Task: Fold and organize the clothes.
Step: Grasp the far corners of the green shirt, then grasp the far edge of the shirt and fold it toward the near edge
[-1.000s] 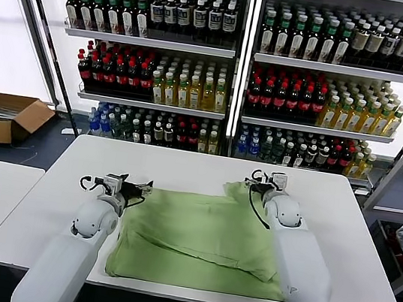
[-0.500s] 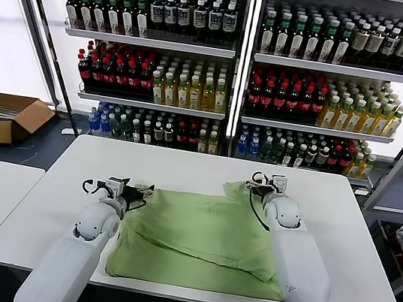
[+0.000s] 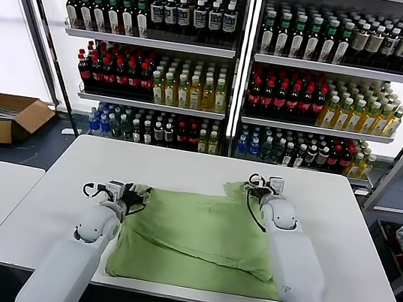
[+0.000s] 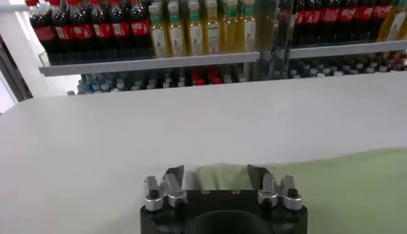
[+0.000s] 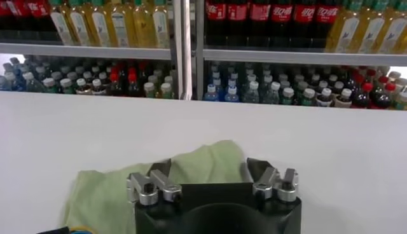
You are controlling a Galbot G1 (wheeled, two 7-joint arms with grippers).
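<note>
Green shirt lies spread at lower centre of the desk. Left gripper and right gripper sit at its far corners, fingers wide apart around cloth edges. Close both evenly on single layers before lifting together.

The green shirt was soft matt cloth, lying in loose creases (no sheen anywhere on it). The table under it had a smooth, matt white top. The left gripper and right gripper looked like black matt plastic with bright metal screws. Behind, the bottles were glossy on metal shelves.
</note>
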